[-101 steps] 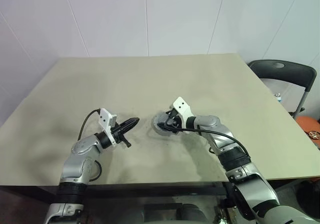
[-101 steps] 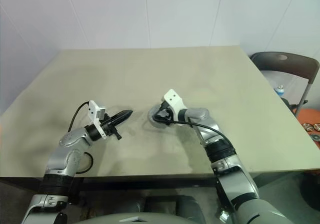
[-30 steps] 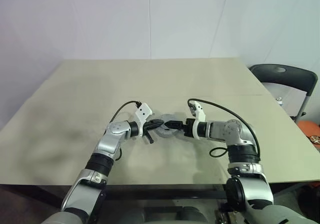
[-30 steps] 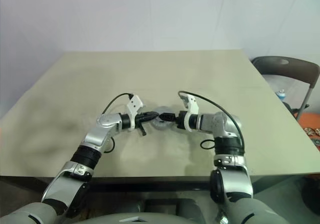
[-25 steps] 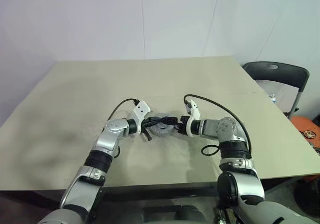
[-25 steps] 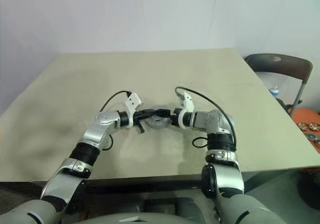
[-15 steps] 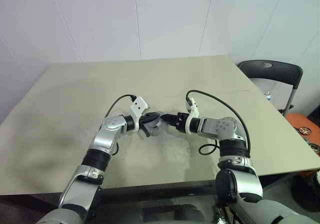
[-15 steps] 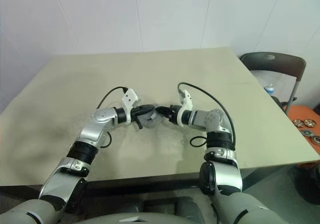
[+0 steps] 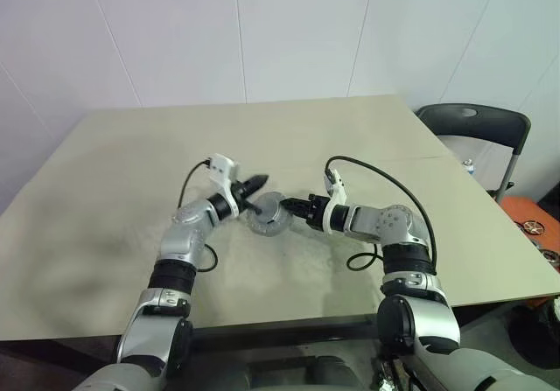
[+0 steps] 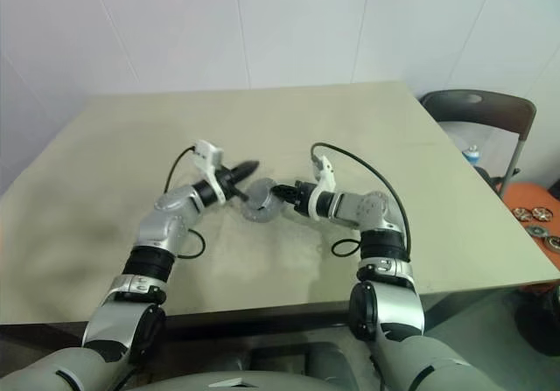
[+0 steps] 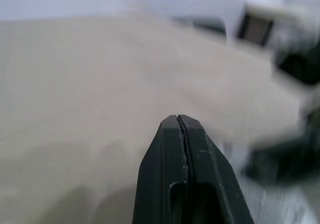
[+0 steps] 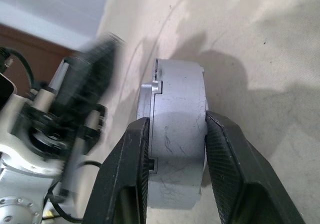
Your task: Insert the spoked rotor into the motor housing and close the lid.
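Table [image 9: 367, 137], broad, matt and beige, carries a faint scratch near the work. Above its middle the motor housing [image 12: 177, 134], a round silver-grey metal puck with a smooth scuffed side wall and a notched seam, is held roughly flat, pinched across its thickness by the right gripper [image 9: 293, 207]. The left gripper [image 9: 255, 183], its tapered black fingers pressed together on nothing, has lifted off the housing's far side since half a second ago, when it touched it.
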Controlling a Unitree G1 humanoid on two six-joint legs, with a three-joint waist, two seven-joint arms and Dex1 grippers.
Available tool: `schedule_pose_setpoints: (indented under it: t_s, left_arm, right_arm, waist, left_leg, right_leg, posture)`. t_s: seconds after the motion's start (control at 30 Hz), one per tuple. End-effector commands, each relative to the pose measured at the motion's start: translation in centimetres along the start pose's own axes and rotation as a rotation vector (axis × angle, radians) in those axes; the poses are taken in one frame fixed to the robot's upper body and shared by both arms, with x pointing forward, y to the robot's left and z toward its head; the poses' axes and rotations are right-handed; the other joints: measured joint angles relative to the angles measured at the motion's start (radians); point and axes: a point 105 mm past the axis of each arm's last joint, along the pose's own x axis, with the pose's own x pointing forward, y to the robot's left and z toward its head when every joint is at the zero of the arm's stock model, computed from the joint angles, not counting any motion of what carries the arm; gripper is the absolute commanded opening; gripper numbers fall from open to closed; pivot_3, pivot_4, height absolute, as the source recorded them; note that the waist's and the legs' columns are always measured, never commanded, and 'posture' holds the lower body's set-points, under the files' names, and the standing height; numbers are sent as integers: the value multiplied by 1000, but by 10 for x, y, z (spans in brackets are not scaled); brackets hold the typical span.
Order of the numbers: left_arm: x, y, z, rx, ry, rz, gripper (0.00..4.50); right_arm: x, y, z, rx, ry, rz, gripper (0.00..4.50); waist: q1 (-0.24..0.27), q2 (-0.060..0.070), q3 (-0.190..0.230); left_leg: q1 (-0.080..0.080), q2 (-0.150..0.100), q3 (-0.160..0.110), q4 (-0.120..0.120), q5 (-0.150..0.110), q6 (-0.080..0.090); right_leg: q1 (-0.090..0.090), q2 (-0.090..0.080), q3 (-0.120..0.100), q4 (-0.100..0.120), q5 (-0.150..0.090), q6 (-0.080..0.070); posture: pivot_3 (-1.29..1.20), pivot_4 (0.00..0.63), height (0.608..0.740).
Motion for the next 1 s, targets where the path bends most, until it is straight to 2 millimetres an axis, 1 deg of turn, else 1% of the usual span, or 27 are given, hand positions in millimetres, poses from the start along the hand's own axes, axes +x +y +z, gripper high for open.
schedule_pose_setpoints:
  t_s: [0.03,0.1,0.2,0.27,0.33,0.37,0.43,0.5,0.6,0.67,0.77,0.9,0.93,1.0]
  left_arm:
    - [-13,16,33,-183,-147,56,0]
    - [-24,18,27,-222,-130,63,0]
    - [-43,21,15,-349,-117,79,0]
    - [-54,19,4,-461,-106,76,377]
    - [-61,16,-11,-563,-84,87,892]
    - [-63,16,-16,-622,-89,104,1256]
    - [-64,16,-22,-794,-147,124,1876]
    - [-59,8,-24,-911,-186,104,2539]
    - [-49,-6,-18,-1023,-228,50,3567]
    - [-46,-8,-14,-1073,-248,41,4189]
    - [-44,-7,-9,-1100,-266,23,4189]
    - [-34,-8,-8,-1111,-259,11,4189]
    - [-31,-8,-9,-1115,-253,6,4189]
    - [-20,-7,-21,-1118,-200,31,4189]
  right_arm:
    - [-1,28,31,33,-166,149,1264]
    - [-2,30,38,53,-217,171,1264]
    - [0,37,45,78,-279,204,1264]
    - [2,42,49,94,-313,226,1264]
    - [4,48,52,104,-344,255,1264]
    - [4,51,53,108,-357,271,1264]
    - [7,56,54,115,-377,294,1264]
    - [10,58,53,125,-387,299,1264]
    - [15,57,48,126,-371,293,1264]
    - [17,56,45,128,-358,286,1264]
    - [18,54,43,130,-351,276,1264]
    - [20,52,38,124,-328,264,1264]
    - [20,52,36,124,-321,265,1264]
    - [23,53,30,119,-288,267,1264]
  waist:
    - [0,0,0]
    - [1,0,0]
    - [1,0,0]
    - [1,0,0]
    - [1,0,0]
    - [2,0,0]
    - [3,0,0]
    - [4,0,1]
    - [6,-1,1]
    - [4,-1,1]
    - [2,-1,1]
    - [3,-1,1]
    - [3,-1,1]
    - [4,-1,1]
  left_leg:
    - [-3,0,0,1,0,0]
    - [-7,0,0,1,1,-1]
    - [-11,-2,0,1,1,-1]
    - [-12,-3,0,1,1,-1]
    - [-13,-3,0,1,1,-1]
    - [-13,-3,0,1,1,-1]
    - [-13,-3,0,1,1,-2]
    - [-13,-3,0,2,1,-2]
    - [-12,-3,-1,3,1,-2]
    - [-12,-3,-1,3,1,-2]
    - [-12,-2,-1,3,1,-2]
    - [-12,-2,-1,2,2,-3]
    - [-12,-2,-1,2,2,-3]
    - [-12,-2,-1,2,2,-3]
  right_leg:
    - [-3,0,0,1,0,0]
    - [-7,0,0,2,0,0]
    - [-10,-2,0,2,0,0]
    - [-12,-2,1,3,0,0]
    - [-14,-2,1,3,0,0]
    - [-14,-2,1,3,0,0]
    - [-13,-2,1,3,0,0]
    - [-12,-2,1,2,0,0]
    - [-10,-2,0,2,0,0]
    - [-10,-2,0,2,0,0]
    - [-11,-1,1,2,0,0]
    - [-11,-1,1,2,0,0]
    - [-11,-1,1,2,0,0]
    - [-11,-1,1,2,0,0]
  posture:
    - [0,0,740]
    - [0,0,740]
    - [0,0,740]
    - [0,0,740]
    - [0,0,740]
    - [0,0,740]
    - [0,0,740]
    - [0,0,740]
    - [0,0,740]
    - [0,0,740]
    - [0,0,740]
    - [0,0,740]
    - [0,0,740]
    - [0,0,740]
